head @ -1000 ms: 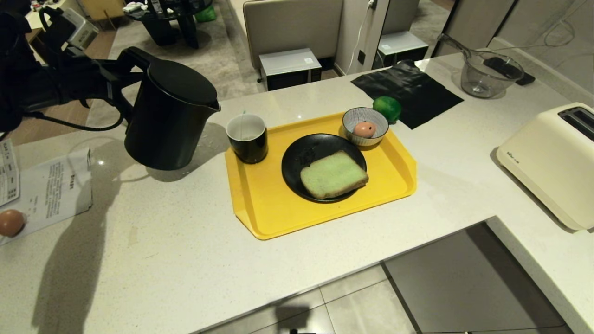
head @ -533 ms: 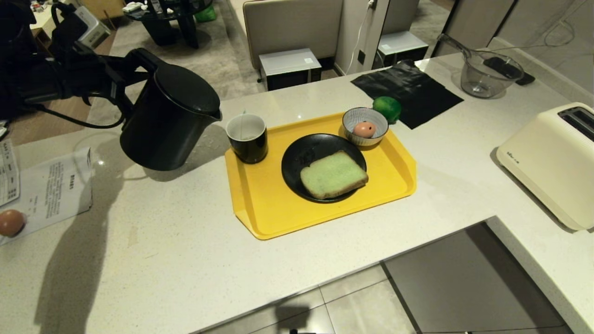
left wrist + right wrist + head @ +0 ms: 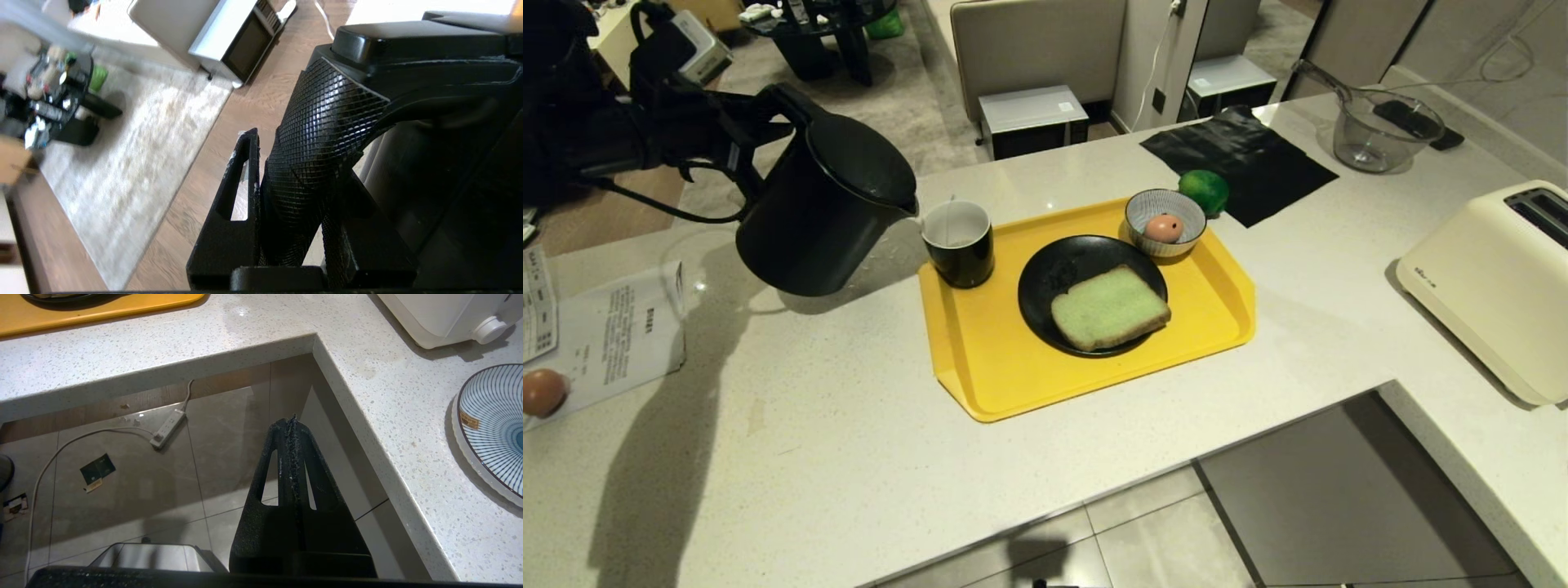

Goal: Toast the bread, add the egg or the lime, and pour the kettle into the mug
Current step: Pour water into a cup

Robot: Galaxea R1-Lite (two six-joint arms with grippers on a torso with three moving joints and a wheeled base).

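Tipped further toward the mug (image 3: pixel 957 242) than a second ago: kettle (image 3: pixel 825 208) held clear of the counter (image 3: pixel 849 457), spout now at the mug's rim. Left gripper (image 3: pixel 737 139) clamped on its textured handle (image 3: pixel 314 159). Right gripper (image 3: pixel 292 424) pressed together, parked over the floor. Bread (image 3: pixel 1109 309), egg (image 3: pixel 1164 228), lime (image 3: pixel 1205 190) unmoved

Printed sheet of paper (image 3: pixel 613 335) and toaster (image 3: pixel 1494 286) bear marks — none readable.
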